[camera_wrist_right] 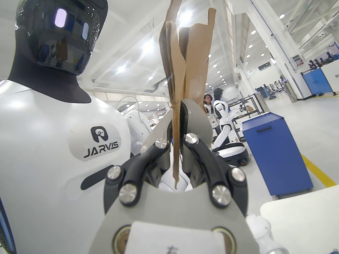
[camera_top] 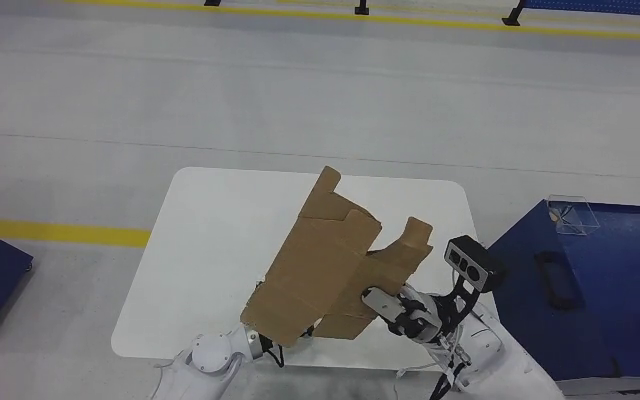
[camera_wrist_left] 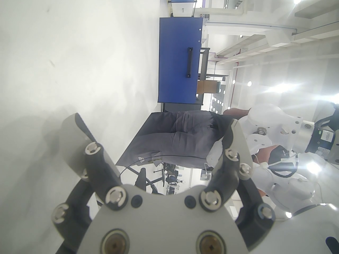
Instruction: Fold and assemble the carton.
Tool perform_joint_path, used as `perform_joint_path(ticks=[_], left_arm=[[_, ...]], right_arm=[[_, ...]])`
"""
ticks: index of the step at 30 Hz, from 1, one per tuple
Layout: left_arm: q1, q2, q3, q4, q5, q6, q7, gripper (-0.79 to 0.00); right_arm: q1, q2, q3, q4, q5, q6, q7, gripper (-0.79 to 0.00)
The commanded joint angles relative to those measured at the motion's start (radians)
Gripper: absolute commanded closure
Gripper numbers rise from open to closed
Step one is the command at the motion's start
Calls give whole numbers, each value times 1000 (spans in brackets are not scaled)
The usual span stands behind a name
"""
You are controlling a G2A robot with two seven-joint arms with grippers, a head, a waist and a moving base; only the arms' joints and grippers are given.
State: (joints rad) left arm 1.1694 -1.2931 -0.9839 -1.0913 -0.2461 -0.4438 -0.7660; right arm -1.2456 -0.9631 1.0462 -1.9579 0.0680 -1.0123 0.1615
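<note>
A: Right gripper (camera_wrist_right: pixel 177 112): what does it have?
B: It is clamped on the near right edge of the carton (camera_top: pixel 330 255); the flattened card rises out of its jaws, held up over the table (camera_top: pixel 200 290); the long axis runs away from the robot.
A: And the left gripper (camera_wrist_left: pixel 156 136)?
B: Fingers spread wide, nothing between them; its arm sits at the carton's near left corner; I judge it best placed to pull the panels apart.
</note>
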Motion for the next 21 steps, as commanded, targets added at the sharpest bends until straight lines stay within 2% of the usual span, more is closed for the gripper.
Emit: perform_joint_path(ticks=[1,4,6,8,10,14,16,18,19,21], left_arm=[[0,0,0,0,0,0,0,-785],[0,0,0,0,0,0,0,-785],[0,0,0,0,0,0,0,-785],[0,0,0,0,0,0,0,-785],[0,0,0,0,0,0,0,-785],[0,0,0,0,0,0,0,-785],[0,0,0,0,0,0,0,-785],[0,0,0,0,0,0,0,-785],[0,0,0,0,0,0,0,-785],[0,0,0,0,0,0,0,-785]], right_arm=[[0,0,0,0,1,0,2,0],[-3,-1,-2,-3,10,3,-4,0],[-19,-4,-29,-31,125,6,-39,0],[-28,-7,-114,-87,397,2,-34,0],[-2,-6,-175,-122,683,33,35,0],[36,-17,-222,-156,1340,165,267,0],[19,-32,-215,-146,1695,296,401,0],[-2,-47,-194,-103,1967,450,534,0],[-18,-57,-194,-85,2105,538,563,0],[-31,-71,-197,-48,2280,683,572,0]])
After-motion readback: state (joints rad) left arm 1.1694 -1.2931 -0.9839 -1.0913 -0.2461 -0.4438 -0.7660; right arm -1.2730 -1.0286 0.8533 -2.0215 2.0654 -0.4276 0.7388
